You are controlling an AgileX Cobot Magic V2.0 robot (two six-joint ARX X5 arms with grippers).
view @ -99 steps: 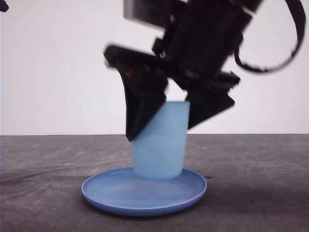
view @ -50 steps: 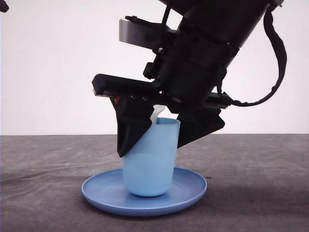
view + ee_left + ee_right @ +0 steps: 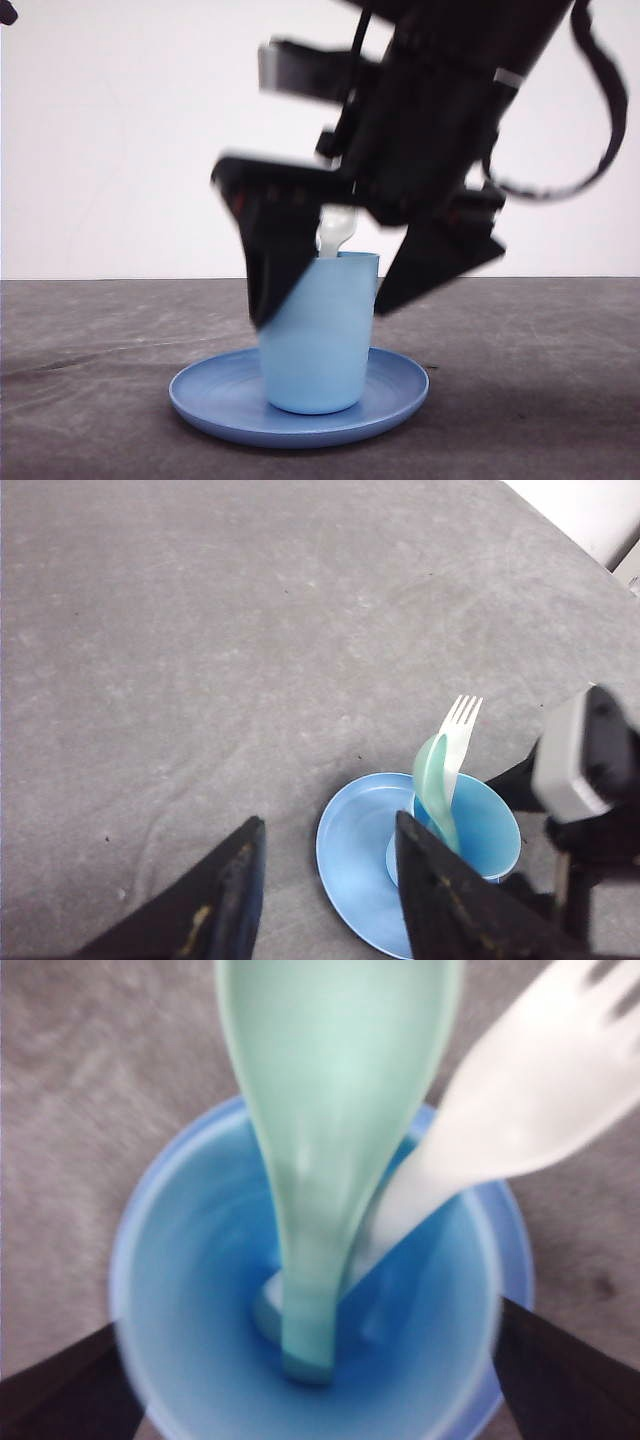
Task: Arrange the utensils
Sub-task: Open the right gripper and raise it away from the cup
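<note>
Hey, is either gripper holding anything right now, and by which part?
Nothing seems held. The right gripper straddles the cup with one finger clear of it; the left gripper is open and empty.

One white fork point(image 3: 458, 742) and one mint-green spoon point(image 3: 434, 787) make two utensils in all, both standing in the single light blue cup point(image 3: 318, 333). That one cup stands on one round blue plate point(image 3: 215, 401), which lies on one grey table point(image 3: 90, 350). In the left wrist view the fork's head sits at about one o'clock from the spoon's bowl. Its four tines can be counted there.
</note>
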